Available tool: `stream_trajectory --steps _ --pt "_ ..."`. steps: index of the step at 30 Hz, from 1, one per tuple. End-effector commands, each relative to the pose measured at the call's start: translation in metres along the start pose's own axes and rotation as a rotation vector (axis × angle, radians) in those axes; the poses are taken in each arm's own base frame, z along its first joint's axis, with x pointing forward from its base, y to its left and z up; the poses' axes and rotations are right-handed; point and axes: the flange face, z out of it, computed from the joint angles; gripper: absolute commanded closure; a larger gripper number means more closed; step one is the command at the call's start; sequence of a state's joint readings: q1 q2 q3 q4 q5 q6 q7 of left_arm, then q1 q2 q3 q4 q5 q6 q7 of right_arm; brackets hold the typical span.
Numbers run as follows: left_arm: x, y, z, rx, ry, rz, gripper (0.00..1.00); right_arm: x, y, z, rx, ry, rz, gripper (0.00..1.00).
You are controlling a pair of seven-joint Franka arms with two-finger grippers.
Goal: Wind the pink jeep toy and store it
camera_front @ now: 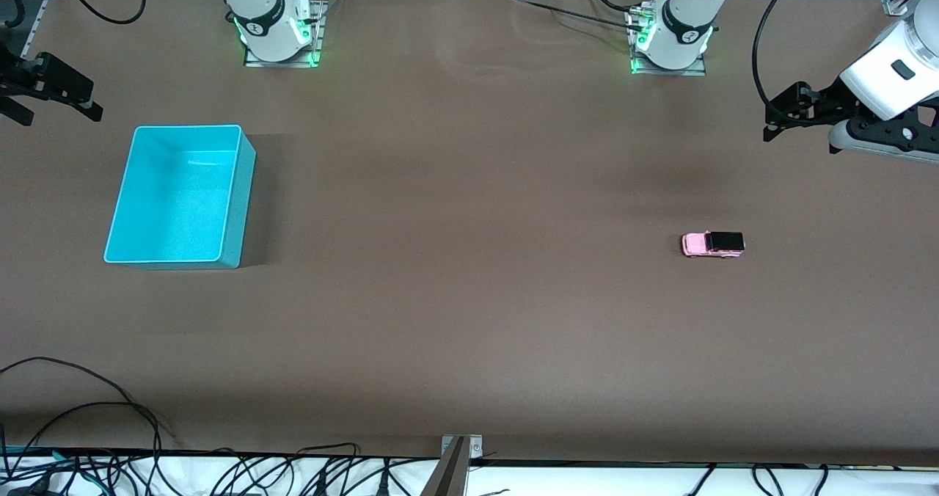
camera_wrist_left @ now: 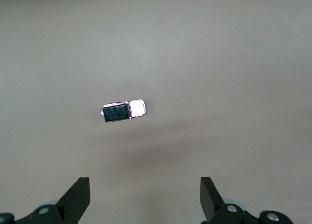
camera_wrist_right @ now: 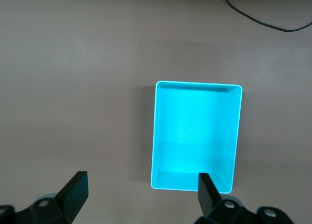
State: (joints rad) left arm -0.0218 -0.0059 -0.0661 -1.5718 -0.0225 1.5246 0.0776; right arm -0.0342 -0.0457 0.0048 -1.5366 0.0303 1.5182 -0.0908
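Note:
The pink jeep toy [camera_front: 713,244], tiny and boxy with a black roof, rests on its wheels on the brown table toward the left arm's end. It also lies in the left wrist view as the jeep [camera_wrist_left: 124,111]. My left gripper [camera_front: 785,111] hangs open and empty high above the table at that end, well apart from the jeep; its open span [camera_wrist_left: 145,197] frames bare table. My right gripper [camera_front: 62,92] hangs open and empty above the table at the right arm's end, beside the turquoise bin [camera_front: 126,210]. The right gripper's open span [camera_wrist_right: 141,194] sits by the bin [camera_wrist_right: 234,136].
The turquoise bin is empty. Loose black cables [camera_front: 95,415] trail over the table's edge nearest the front camera. Both arm bases [camera_front: 277,34] stand along the edge farthest from the front camera. A metal bracket [camera_front: 456,459] sits at mid-edge.

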Motion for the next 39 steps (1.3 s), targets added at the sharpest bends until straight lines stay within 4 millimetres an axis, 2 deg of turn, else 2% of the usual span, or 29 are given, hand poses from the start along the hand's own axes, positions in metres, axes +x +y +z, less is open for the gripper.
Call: stream_trajectory --steps 1,39 --pt "0.0017 -0.0027 -0.0058 0.025 -0.010 -0.015 0.00 -0.0022 0.0033 -0.0070 -0.012 0.004 -0.003 0.00" --pt "0.0019 -0.0027 -0.0059 0.026 -0.008 -0.014 0.00 0.0003 -0.0008 -0.0055 -0.011 0.010 -0.007 0.00"
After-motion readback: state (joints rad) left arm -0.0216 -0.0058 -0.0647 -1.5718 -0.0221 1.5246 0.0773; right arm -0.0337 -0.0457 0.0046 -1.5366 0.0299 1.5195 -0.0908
